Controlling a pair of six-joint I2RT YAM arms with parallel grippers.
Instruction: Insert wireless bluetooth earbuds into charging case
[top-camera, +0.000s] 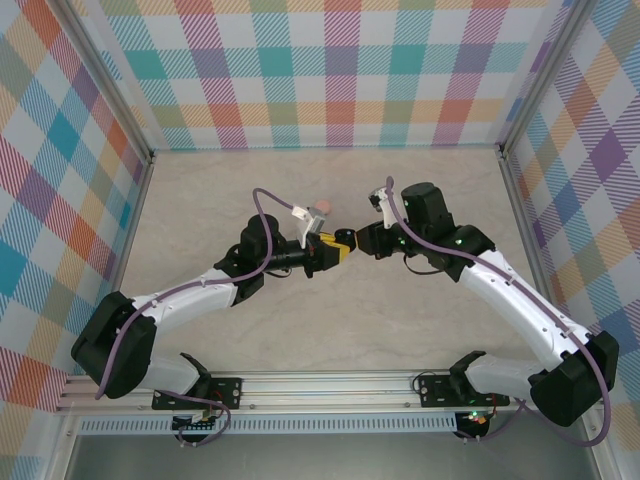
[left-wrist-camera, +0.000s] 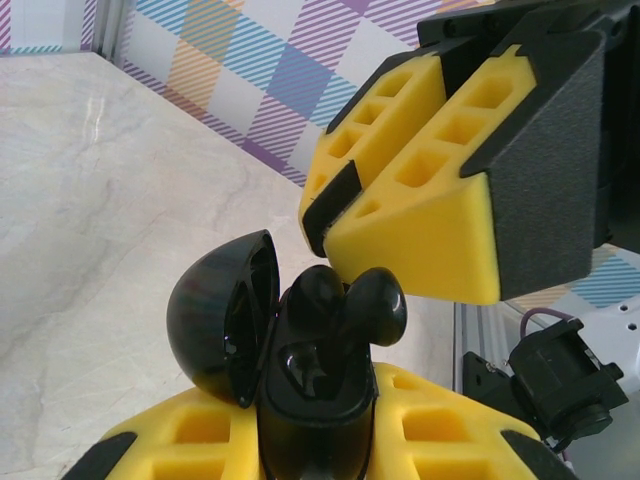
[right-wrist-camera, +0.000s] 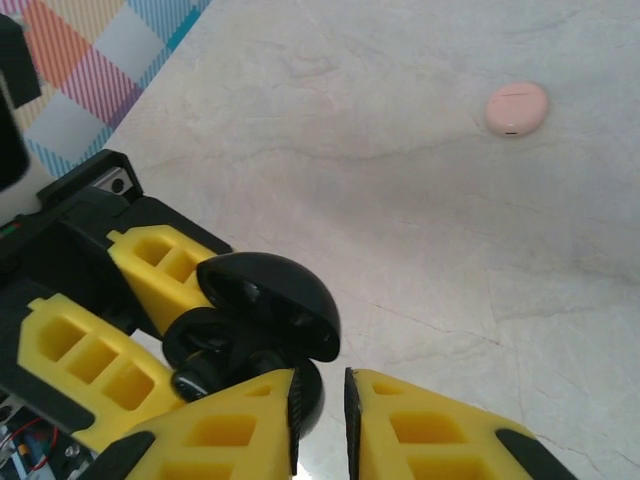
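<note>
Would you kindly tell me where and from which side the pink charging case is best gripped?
Probably from straight above, pinching the pink charging case across its rounded sides at the seam: it lies flat and closed on the table, a low pebble with bare surface around it.

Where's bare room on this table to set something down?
Crowded: centre, where left claw and right claw meet at the open glossy black case, round pink case nearby. Free: beige marbled tabletop along the checked back wall, and before the aluminium rail.
</note>
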